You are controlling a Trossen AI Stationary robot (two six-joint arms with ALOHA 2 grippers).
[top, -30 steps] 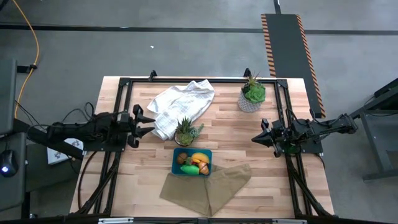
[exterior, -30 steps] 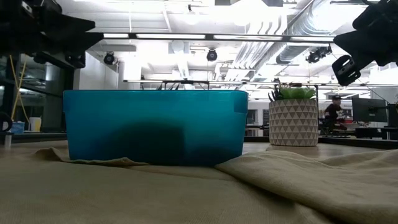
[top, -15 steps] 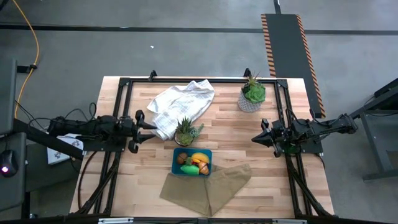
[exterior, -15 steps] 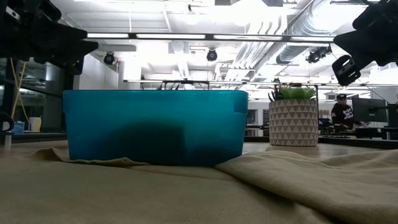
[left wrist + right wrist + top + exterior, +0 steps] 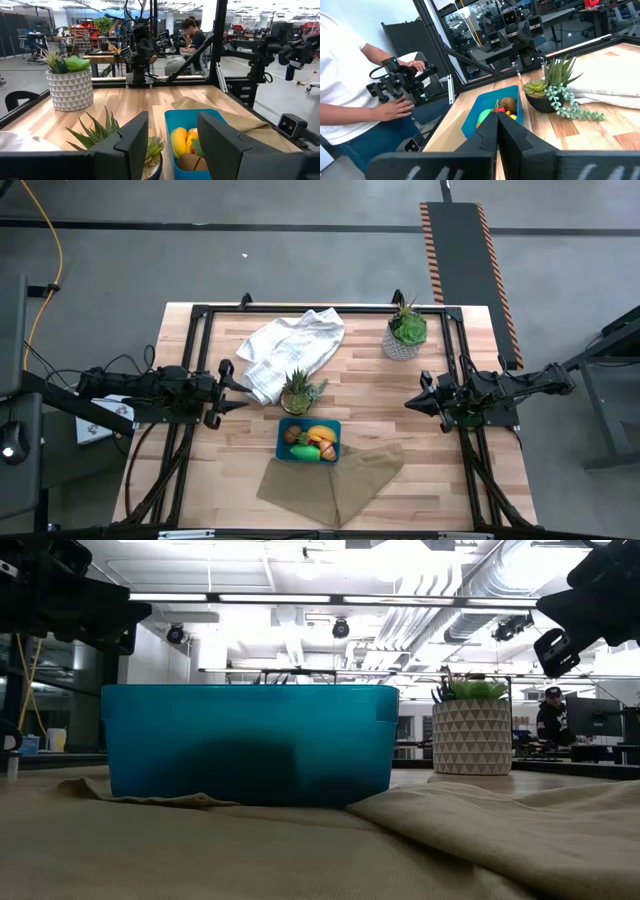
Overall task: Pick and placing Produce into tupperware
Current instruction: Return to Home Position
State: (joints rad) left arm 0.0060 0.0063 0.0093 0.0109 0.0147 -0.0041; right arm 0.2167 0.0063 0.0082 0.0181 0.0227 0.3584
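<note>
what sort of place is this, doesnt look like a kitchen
Most likely a robotics lab or workshop: a left arm and right arm are mounted on a black-framed wooden table, exposed ducts and strip lights run overhead, and a person sits among equipment benches behind.

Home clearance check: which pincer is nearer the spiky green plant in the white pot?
Right. The right pincer is close beside the spiky green potted plant; the left pincer is across the table, by the white cloth towel.

Overhead and table-level views share the tupperware (image 5: 248, 745).
</note>
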